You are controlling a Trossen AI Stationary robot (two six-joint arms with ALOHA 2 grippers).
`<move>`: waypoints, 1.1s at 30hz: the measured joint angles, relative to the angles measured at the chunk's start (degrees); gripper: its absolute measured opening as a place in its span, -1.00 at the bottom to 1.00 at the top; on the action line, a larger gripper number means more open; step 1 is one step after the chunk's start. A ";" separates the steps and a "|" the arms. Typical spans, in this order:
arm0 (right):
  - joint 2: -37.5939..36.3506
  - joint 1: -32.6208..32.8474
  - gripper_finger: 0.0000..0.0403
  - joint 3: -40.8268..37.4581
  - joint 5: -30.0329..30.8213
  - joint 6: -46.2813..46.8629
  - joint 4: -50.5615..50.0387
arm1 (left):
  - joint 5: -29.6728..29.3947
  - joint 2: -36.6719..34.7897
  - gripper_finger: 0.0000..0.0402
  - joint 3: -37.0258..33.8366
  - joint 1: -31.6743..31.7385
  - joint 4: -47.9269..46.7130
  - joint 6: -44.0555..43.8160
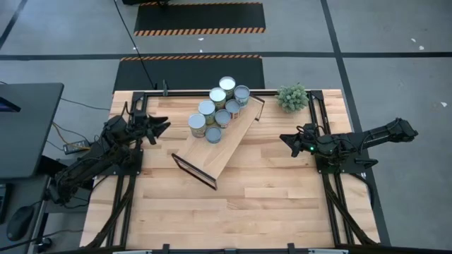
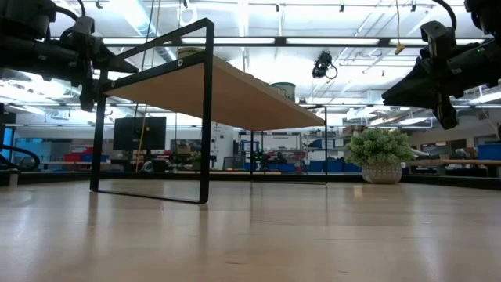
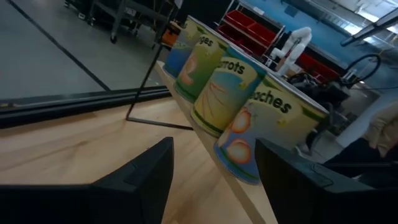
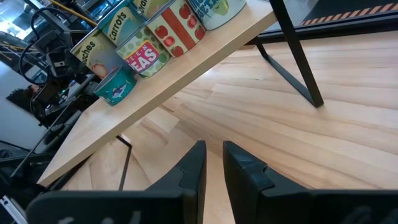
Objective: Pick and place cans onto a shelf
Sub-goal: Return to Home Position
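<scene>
1. The left gripper (image 1: 161, 127) hangs over the left side of the table (image 1: 247, 204). It points toward the cans (image 1: 222, 117) and does not touch them.
2. Its two dark fingers (image 3: 143, 177) are partly open. Nothing is between them, so this claw holds nothing.
3. The shelf (image 1: 226, 152) stands slanted across the middle of the table. It has thin black frame ends.
4. Eight cans sit on top of the shelf, packed close together at its far end. The near end of the board is bare.
5. One can has the word "carrots" on its side. The small can nearest the bare end is blue-green.
6. A small green plant (image 1: 292, 97) stands on the table by the far edge, just right of the shelf.
7. The right gripper (image 1: 285, 140) hangs over the right side of the table. It points toward the shelf and is well apart from it.
8. Its fingers (image 4: 193, 165) are almost together, with only a thin gap. This claw holds nothing and touches nothing.
</scene>
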 joint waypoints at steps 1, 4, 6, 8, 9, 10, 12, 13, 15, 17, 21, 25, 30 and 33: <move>0.00 0.00 -0.70 0.00 0.00 -0.01 0.00 | -0.43 0.00 0.15 0.00 0.00 0.01 0.05; 0.00 0.00 -0.70 0.00 0.00 0.01 0.00 | -0.65 0.00 0.15 0.00 0.00 0.00 -0.27; 0.00 0.00 -0.70 0.00 0.01 0.01 0.00 | -0.65 0.00 0.15 0.00 0.00 0.00 -0.27; 0.00 0.00 -0.70 0.00 0.00 0.01 0.00 | -0.65 0.00 0.15 0.00 0.00 0.00 -0.27; 0.00 0.00 -0.70 0.00 0.01 0.01 0.00 | -0.67 0.00 0.15 0.00 0.00 0.00 -0.27; 0.00 0.00 -0.70 0.00 0.00 0.01 0.00 | -0.67 0.00 0.15 0.00 0.00 0.00 -0.27; 0.00 0.00 -0.70 0.00 0.02 0.01 0.00 | -0.67 0.00 0.15 0.00 0.00 0.00 -0.25; 0.00 0.00 -0.70 0.00 0.00 0.01 0.00 | -0.67 0.00 0.15 0.00 0.00 0.00 -0.27; 0.00 0.00 -0.70 0.00 0.01 0.01 0.00 | -0.67 0.00 0.15 0.00 0.00 0.00 -0.27; 0.00 0.00 -0.70 0.00 0.01 0.01 0.00 | -0.68 0.00 0.15 0.00 0.00 0.00 -0.27; 0.00 0.00 -0.70 0.00 0.00 0.01 0.00 | -0.69 0.00 0.15 0.00 0.00 0.00 -0.27; 0.00 0.00 -0.70 0.00 0.02 0.01 0.00 | -0.69 0.00 0.15 0.00 0.00 -0.01 -0.27; 0.00 0.00 -0.70 0.00 0.02 0.01 0.00 | -0.71 0.00 0.15 0.00 0.00 0.00 -0.25; 0.00 0.00 -0.70 0.00 0.01 0.01 0.00 | -0.71 0.00 0.15 0.00 0.00 0.00 -0.25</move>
